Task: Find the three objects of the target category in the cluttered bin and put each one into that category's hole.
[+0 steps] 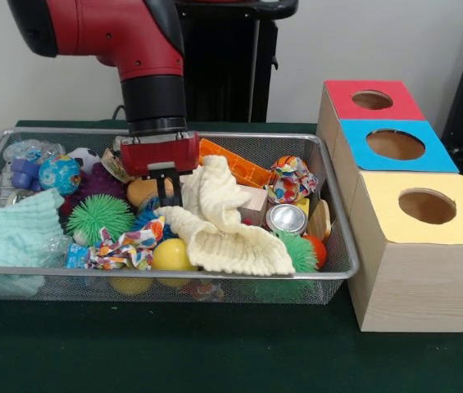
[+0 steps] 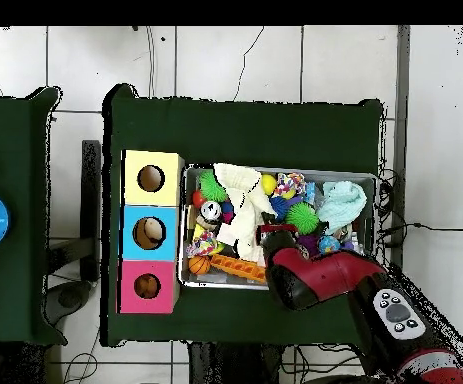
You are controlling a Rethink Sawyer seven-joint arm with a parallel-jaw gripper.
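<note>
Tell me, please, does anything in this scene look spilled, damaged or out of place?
Nothing stands out. All the clutter lies inside the wire bin, none on the table. The three boxes, red, blue and yellow, stand in a straight row. The hand hangs over the cream cloth.

No text, label, brand, number or sign can be read in either view. The patterned wrappers and printed balls in the wire bin (image 1: pixel 333 246) show only coloured shapes, with no letters that can be made out. The tops of the wooden box (image 1: pixel 415 278) are plain red, blue and yellow with no markings, and the pale panel on the robot arm (image 2: pixel 395 312) in the overhead view bears a few dark buttons with nothing legible on them.
</note>
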